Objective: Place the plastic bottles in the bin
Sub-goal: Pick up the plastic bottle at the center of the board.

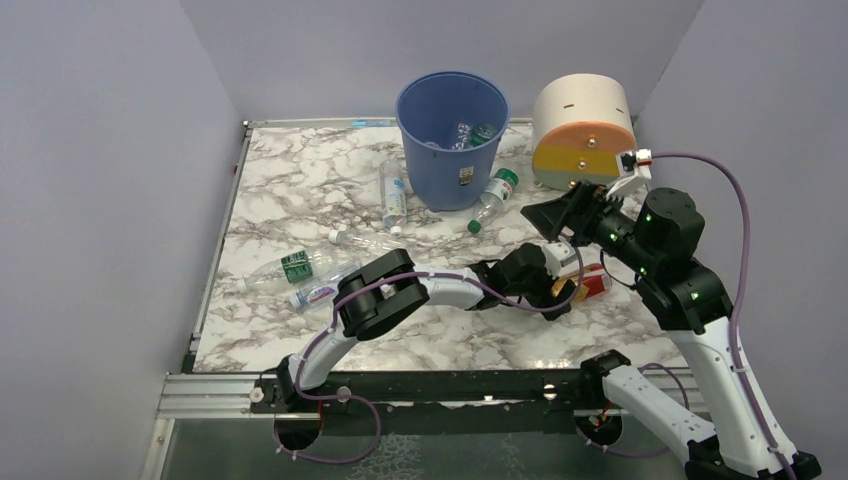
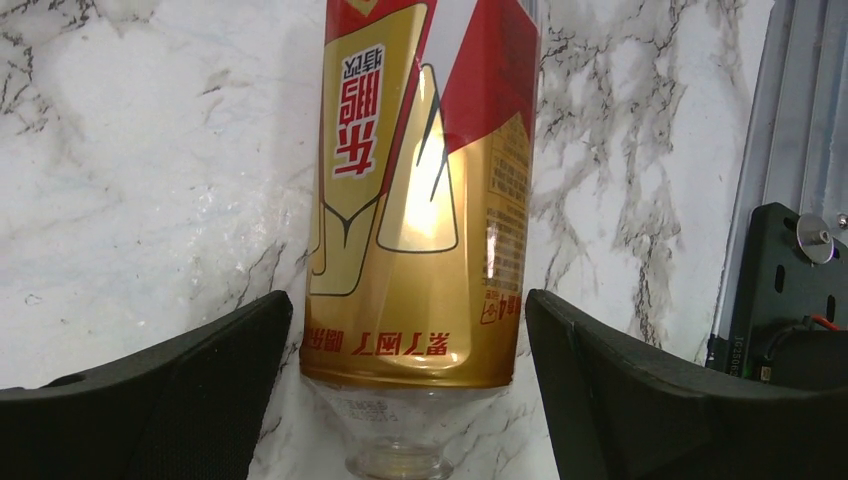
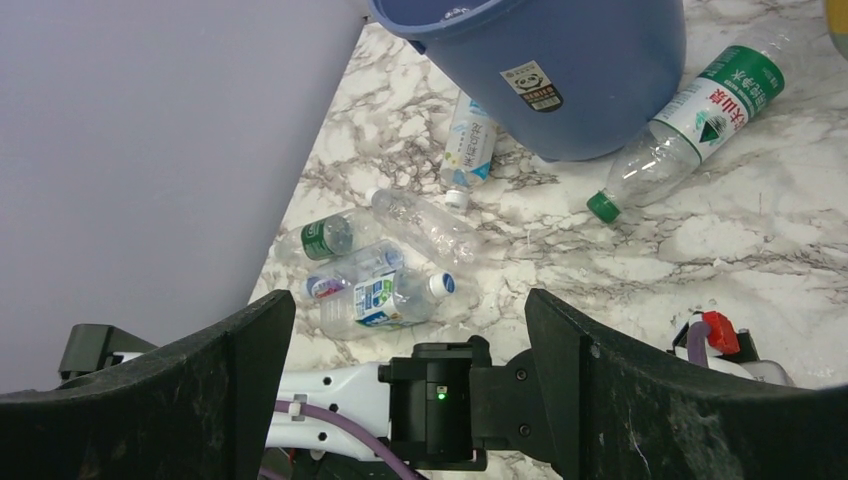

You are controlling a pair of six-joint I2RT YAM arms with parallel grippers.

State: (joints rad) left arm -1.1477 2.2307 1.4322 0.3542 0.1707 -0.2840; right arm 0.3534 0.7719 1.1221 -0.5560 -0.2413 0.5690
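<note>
The red-and-gold bottle (image 2: 420, 200) lies flat on the marble table (image 1: 300, 180), well apart from the bin (image 1: 440, 170). So I have the left gripper (image 2: 408, 310) spread wide, one finger down each flank, not yet squeezing. The right gripper (image 3: 410, 310) hangs open and empty above, out of the way, I judge.

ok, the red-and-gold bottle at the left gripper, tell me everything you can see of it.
The red-and-gold bottle is clear plastic under a glossy red and gold label with Chinese print. It lies on its side on the marble table, clear tapered end toward the left wrist camera; no cap shows. The left gripper has its open fingers either side of it, a sliver of table showing each side.
</note>
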